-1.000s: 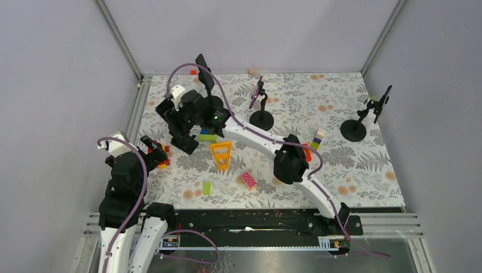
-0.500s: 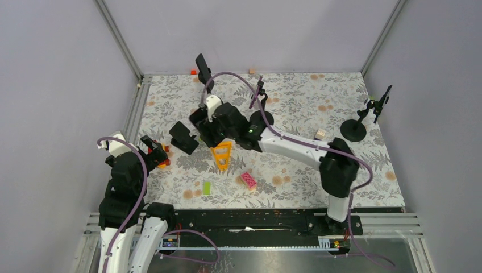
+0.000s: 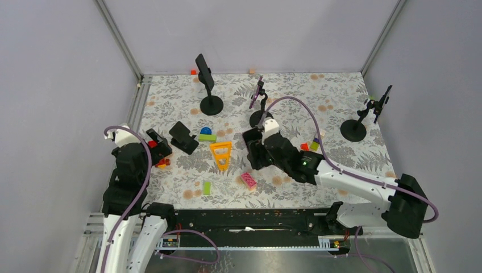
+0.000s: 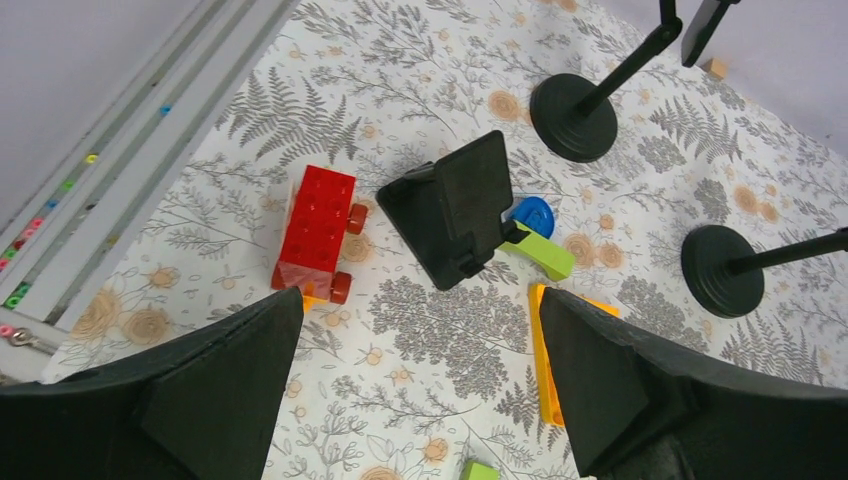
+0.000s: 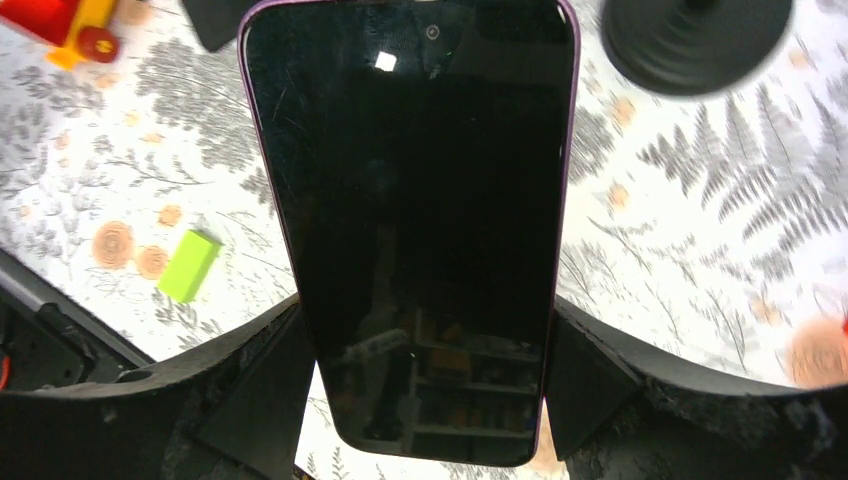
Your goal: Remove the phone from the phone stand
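Purple-edged phone [image 5: 410, 230] clamped in right gripper [image 5: 425, 375], left gripper [image 4: 420, 395] spread wide, holding nothing

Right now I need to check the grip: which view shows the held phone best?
Right wrist: the phone fills the frame, clamped in the right gripper. The top view shows it only as a dark shape at that gripper; the left wrist view misses it.

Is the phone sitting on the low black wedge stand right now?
No, the low black wedge-shaped stand is bare; the purple-edged black phone sits gripped in the right tool.
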You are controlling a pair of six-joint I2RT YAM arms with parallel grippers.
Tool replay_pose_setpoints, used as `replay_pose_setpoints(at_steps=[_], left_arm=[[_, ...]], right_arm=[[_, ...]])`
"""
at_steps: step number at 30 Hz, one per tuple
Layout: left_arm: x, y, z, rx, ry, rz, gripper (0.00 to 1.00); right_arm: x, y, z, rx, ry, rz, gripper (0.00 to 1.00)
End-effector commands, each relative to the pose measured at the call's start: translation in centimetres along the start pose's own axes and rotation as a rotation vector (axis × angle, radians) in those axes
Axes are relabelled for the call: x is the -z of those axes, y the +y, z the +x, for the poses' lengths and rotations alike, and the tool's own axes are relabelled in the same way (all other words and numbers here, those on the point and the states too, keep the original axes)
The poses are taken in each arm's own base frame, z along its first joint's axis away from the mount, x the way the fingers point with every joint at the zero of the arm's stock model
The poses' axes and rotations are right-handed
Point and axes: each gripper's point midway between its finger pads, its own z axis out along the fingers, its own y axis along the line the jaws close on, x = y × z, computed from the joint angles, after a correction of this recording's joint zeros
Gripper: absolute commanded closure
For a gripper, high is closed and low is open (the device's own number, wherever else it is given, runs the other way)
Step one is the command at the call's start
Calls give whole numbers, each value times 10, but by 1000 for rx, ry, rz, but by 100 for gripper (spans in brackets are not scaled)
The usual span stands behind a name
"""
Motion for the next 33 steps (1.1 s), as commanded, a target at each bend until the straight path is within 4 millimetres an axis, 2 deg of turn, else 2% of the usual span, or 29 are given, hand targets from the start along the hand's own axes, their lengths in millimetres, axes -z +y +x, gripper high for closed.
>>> replay_pose_setpoints(at_steps=[1, 8, 13, 16, 22, 33], left_arm=[[-13, -26, -10, 41, -18, 87, 1], [-27, -35, -13, 10, -2, 95, 1], [-36, -34, -6, -25, 27, 79, 1], [-39, -34, -1, -34, 44, 75, 1], [-45, -35, 10, -79, 104, 74, 1], [-45, -30, 11, -101, 102, 61, 1]], right_arm=[[16, -42, 13, -153, -17, 164, 34], [22, -101, 59, -310, 87, 315, 34], [14, -108, 73, -280, 165, 328, 33], [2, -111, 87, -277, 244, 339, 33], [-13, -129, 108, -259, 380, 442, 34], [-14, -166, 130, -204, 501, 598, 26]])
